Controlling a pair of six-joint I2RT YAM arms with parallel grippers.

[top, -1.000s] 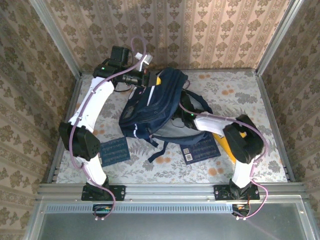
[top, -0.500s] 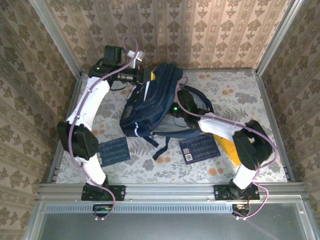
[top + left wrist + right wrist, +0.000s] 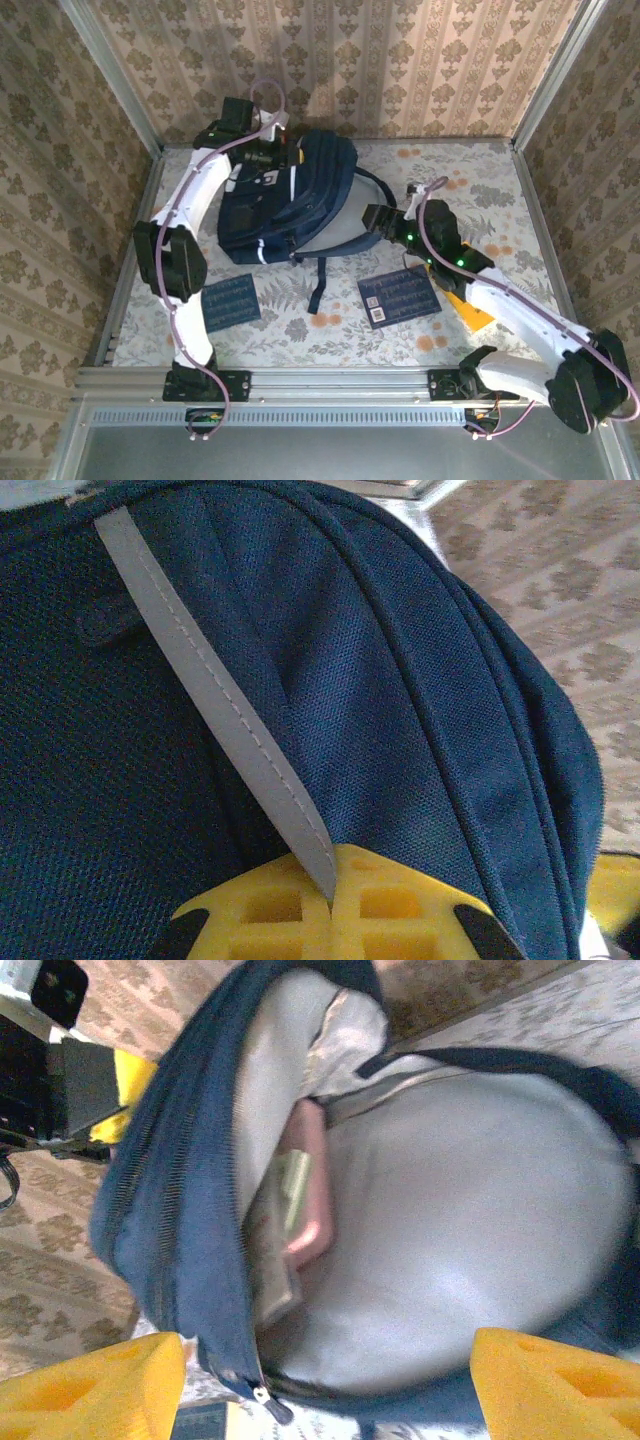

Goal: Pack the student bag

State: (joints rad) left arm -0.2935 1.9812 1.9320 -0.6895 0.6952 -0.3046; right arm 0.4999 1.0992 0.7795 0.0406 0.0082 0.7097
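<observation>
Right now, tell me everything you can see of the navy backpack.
The large dark navy fabric backpack lies on the floral-patterned table, toward the back left, coarse-woven with piped seams. The left hand is shut on its far end, at a white stripe trim. Its main zip stands open: pale grey lining shows, with a pink item and what look like papers inside. A dark strap trails toward the near edge. The right hand hangs open facing the mouth.

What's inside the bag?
Through the open zip of the bag, a pink thing and a pale green thing beside it show. Whatever lies deeper is covered by fabric.
</observation>
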